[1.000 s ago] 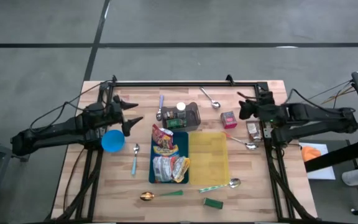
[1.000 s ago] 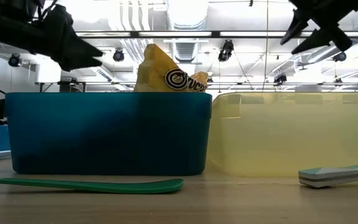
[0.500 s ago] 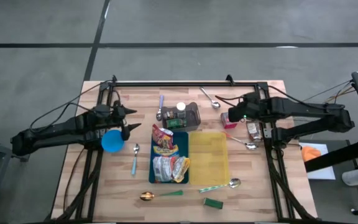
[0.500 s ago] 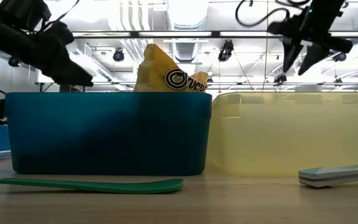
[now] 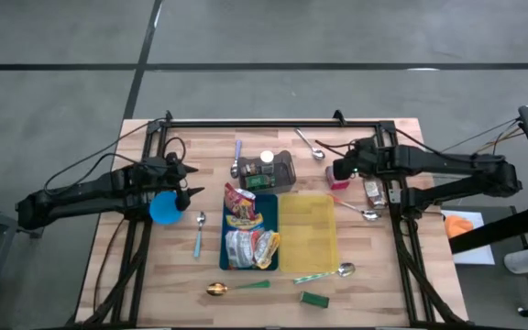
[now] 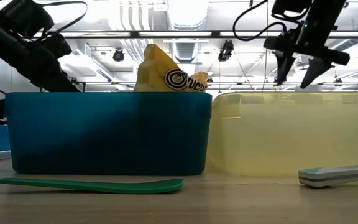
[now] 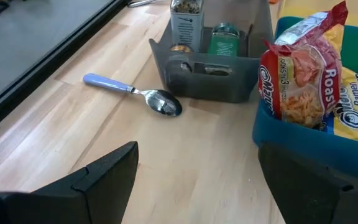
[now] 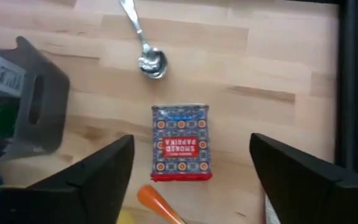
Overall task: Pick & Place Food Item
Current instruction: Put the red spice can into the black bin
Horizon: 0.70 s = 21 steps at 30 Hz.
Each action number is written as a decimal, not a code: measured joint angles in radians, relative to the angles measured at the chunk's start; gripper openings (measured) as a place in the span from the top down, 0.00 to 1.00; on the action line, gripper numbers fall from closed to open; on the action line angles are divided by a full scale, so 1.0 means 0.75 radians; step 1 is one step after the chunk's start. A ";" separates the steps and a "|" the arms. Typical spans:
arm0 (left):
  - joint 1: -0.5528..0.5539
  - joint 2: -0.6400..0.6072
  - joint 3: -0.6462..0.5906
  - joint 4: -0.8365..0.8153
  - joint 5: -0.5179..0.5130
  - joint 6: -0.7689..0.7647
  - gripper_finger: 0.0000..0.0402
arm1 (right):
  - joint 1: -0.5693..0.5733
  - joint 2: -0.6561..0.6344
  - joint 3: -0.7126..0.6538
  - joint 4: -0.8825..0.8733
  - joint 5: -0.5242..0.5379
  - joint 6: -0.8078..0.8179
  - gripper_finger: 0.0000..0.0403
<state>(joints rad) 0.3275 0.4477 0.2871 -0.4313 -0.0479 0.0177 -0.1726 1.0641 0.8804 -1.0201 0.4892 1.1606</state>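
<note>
High view: right gripper [image 5: 339, 170] poised over the paprika tin [image 5: 336, 176], just beside the yellow bin [image 5: 309, 233]; left gripper [image 5: 187, 181] waiting above the blue cup [image 5: 166, 208], left of the blue bin [image 5: 248, 231] of noodle packs.

Low view: right gripper's fingers [image 6: 280, 66] spread wide, empty, above the yellow bin's rim [image 6: 291, 95].

Left wrist view: left fingers [image 7: 92, 177] parted, nothing between them; spoon [image 7: 133, 93] and grey caddy [image 7: 216, 67] ahead on the table [image 7: 55, 124].

Right wrist view: paprika tin [image 8: 181, 142] lying flat, label up, centred between the open right fingers [image 8: 98, 169]; second spoon [image 8: 144, 46] beyond it, orange utensil tip [image 8: 159, 203] touching or nearly touching the tin's near end.

Best handled, on this evidence, by descending straight, keeping the tin centred, closing across its narrow sides, clear of the orange utensil, then lifting toward a bin.
</note>
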 joint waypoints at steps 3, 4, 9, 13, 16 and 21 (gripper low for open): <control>0.000 0.000 0.000 0.000 0.000 0.000 0.16 | -0.014 0.000 -0.054 0.077 -0.002 -0.026 0.13; 0.000 0.000 0.000 0.000 0.000 0.000 0.16 | -0.022 0.001 -0.071 0.093 -0.001 -0.027 0.11; 0.000 0.000 0.000 0.000 0.000 0.000 0.16 | -0.069 0.012 -0.162 0.175 -0.001 -0.028 0.09; 0.000 0.000 0.000 0.000 0.000 0.000 0.16 | -0.077 0.032 -0.206 0.267 0.000 -0.085 0.09; 0.000 0.000 0.000 0.000 0.000 0.000 0.16 | -0.076 0.060 -0.234 0.342 -0.001 -0.157 0.09; 0.000 0.000 0.000 0.000 0.000 0.000 0.16 | -0.077 0.139 -0.248 0.400 -0.001 -0.191 0.09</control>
<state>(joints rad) 0.3275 0.4474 0.2871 -0.4314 -0.0479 0.0177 -0.2302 1.1682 0.6941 -0.7204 0.4889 1.0176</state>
